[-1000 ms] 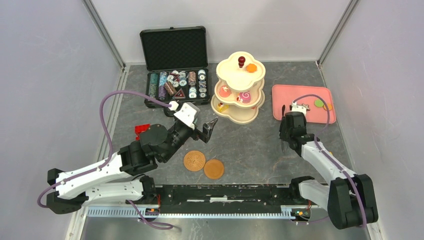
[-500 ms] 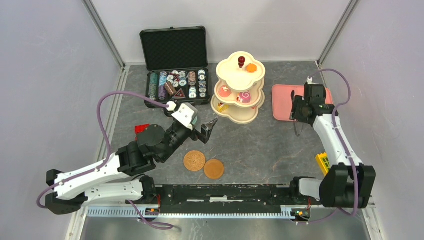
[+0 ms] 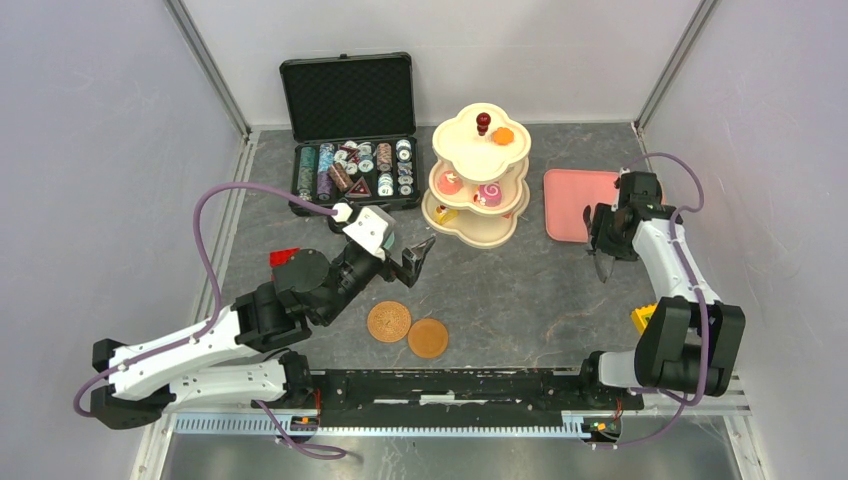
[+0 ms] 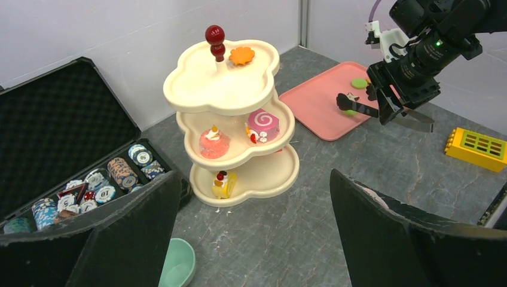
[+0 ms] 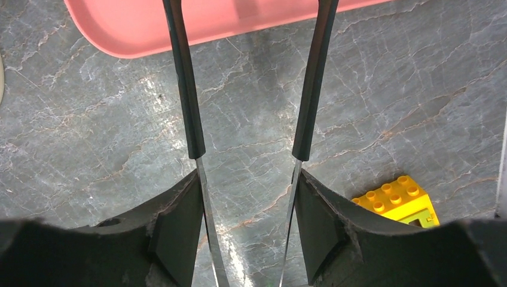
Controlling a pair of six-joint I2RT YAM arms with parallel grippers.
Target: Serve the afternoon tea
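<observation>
Judging progress, I'd call serving partly done. The stand (image 3: pixel 478 180) carries pastries (image 4: pixel 263 124) on every tier, but a green pastry (image 4: pixel 359 83) lies on the tray (image 3: pixel 565 205) right of the stand. Both saucers (image 3: pixel 389 321) sit bare in front of it, and the teal cup (image 4: pixel 177 263) is off them, front-left. The stand is upright, long axis vertical, knob (image 3: pixel 483 122) pointing up. My left gripper (image 3: pixel 412 258), front-left of the stand, is spread wide and empty. My right gripper (image 3: pixel 600 268), well right of it, has its jaws parted on a pair of tongs.
</observation>
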